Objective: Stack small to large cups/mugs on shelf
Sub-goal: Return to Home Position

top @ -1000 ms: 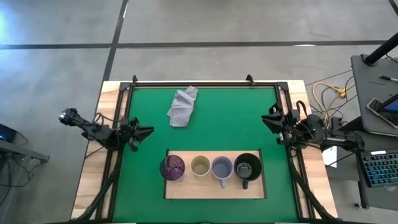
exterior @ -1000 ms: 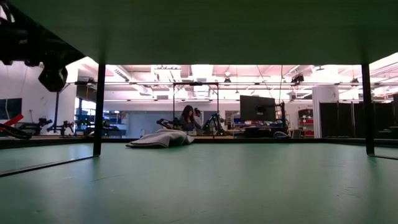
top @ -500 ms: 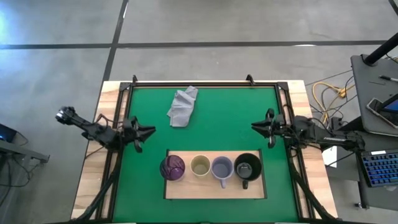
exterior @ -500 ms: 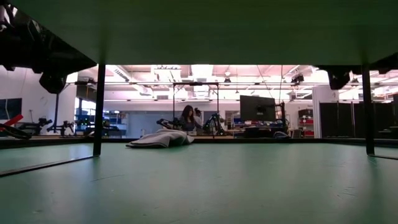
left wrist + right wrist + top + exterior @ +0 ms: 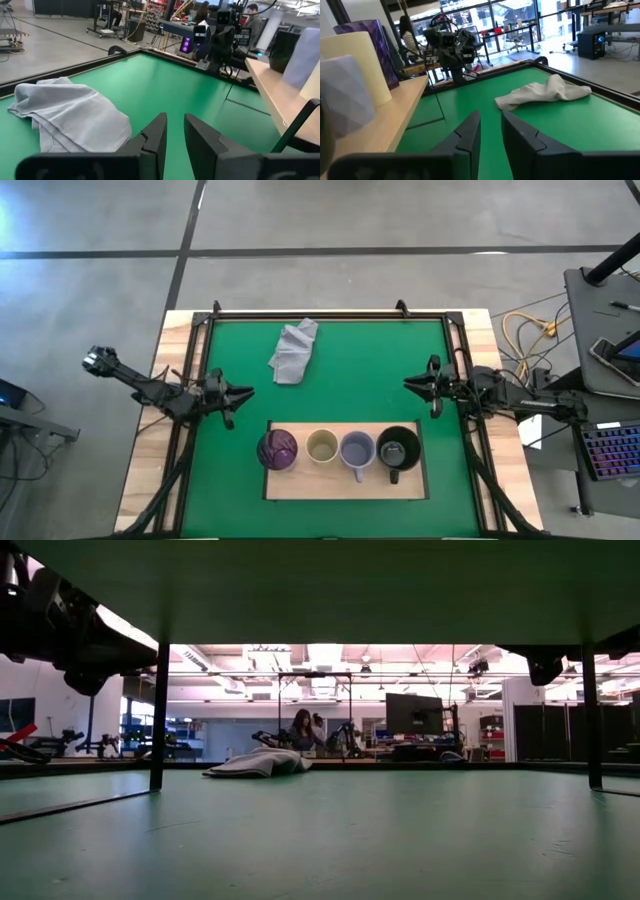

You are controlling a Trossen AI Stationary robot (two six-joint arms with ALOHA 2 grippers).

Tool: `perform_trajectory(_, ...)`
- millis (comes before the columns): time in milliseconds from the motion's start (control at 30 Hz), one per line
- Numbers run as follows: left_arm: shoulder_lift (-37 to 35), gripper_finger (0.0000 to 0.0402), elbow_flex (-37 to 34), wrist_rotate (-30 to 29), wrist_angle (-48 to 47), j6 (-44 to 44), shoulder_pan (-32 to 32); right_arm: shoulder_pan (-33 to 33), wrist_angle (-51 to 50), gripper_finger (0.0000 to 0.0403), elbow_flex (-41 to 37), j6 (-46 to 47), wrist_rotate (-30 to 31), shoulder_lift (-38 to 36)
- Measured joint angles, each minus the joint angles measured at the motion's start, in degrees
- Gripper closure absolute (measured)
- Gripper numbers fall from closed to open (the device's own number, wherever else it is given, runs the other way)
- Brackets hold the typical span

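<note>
Four cups [image 5: 326, 447] upright, rowed on shelf [image 5: 340, 485]

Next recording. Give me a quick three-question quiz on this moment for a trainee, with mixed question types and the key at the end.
1. Multiple choice: how many vessels stand on the shelf? A two, B three, C four.
2. True or false: the dark tumbler stands at the end of the row on the left gripper's side, and the black mug at the end on the right gripper's side.
3. Fill in: between the cream cup and the black mug stands the ____ mug.

Key: 1 C. 2 True. 3 The lavender-grey mug.
</note>
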Motion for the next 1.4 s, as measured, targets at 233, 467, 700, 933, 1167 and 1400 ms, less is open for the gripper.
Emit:
perform_trajectory(233, 1.6, 0.0349, 0.0, 0.0, 0.1, -0.1, 0.0, 0.0, 0.0, 0.0333, 0.0, 0.0, 0.0, 0.0)
perform_trajectory(467, 2.0, 0.0349, 0.0, 0.0, 0.1, -0.1, 0.0, 0.0, 0.0, 0.0325, 0.0, 0.0, 0.0, 0.0)
perform_trajectory(700, 2.1, 0.0349, -0.1, 0.0, 0.1, -0.1, 0.0, 0.0, 0.0, 0.0332, 0.0, 0.0, 0.0, 0.0)
perform_trajectory(933, 2.0, 0.0349, -0.1, 0.0, 0.0, -0.1, 0.0, 0.0, 0.0, 0.0332, 0.0, 0.0, 0.0, 0.0)
perform_trajectory(1167, 2.0, 0.0349, -0.1, 0.0, 0.0, -0.1, 0.0, 0.0, 0.0, 0.0325, 0.0, 0.0, 0.0, 0.0)
perform_trajectory(1400, 2.1, 0.0349, -0.1, 0.0, 0.0, -0.1, 0.0, 0.0, 0.0, 0.0334, 0.0, 0.0, 0.0, 0.0)
